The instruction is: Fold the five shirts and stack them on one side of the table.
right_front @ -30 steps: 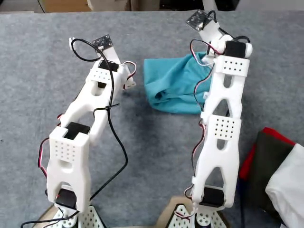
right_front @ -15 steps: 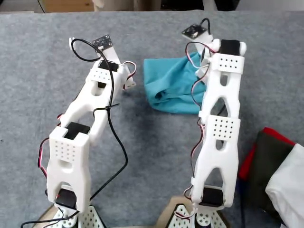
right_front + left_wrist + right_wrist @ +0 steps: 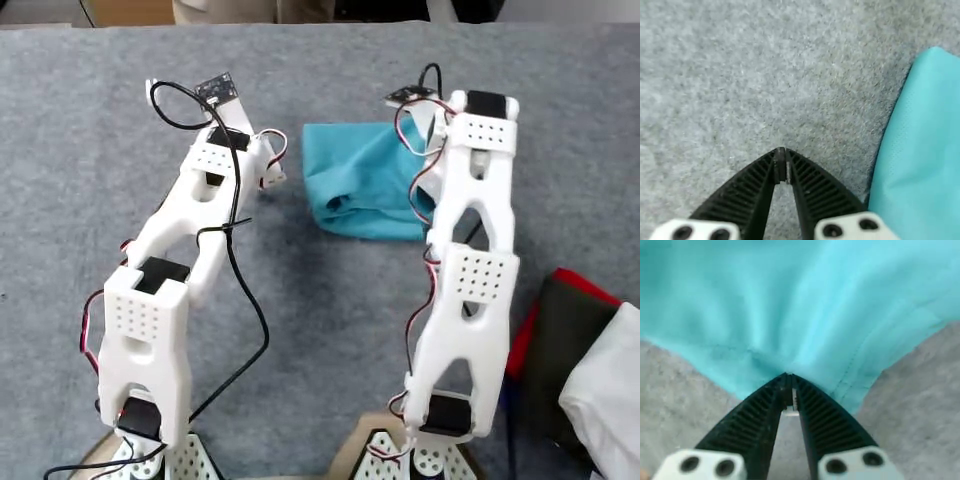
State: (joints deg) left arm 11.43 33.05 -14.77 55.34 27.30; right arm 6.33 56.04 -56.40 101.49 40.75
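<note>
Teal shirt (image 3: 360, 190) — lies rumpled at far centre of the grey felt table (image 3: 90, 100), half folded at best; thin, soft knit with a stitched hem. Right gripper (image 3: 788, 392) clamped on its far right edge, pleats fanning out. Left gripper (image 3: 781, 170) pinched together on nothing, just left of it. Other clothes (image 3: 585, 370) heaped near right — unfolded, no stack yet.

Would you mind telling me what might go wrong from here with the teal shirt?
The right jaws pinch only a pucker at the edge of the teal shirt, so it may slip or bunch when pulled. The left jaws sit shut over bare table, so a one-sided pull could skew the fold.
</note>
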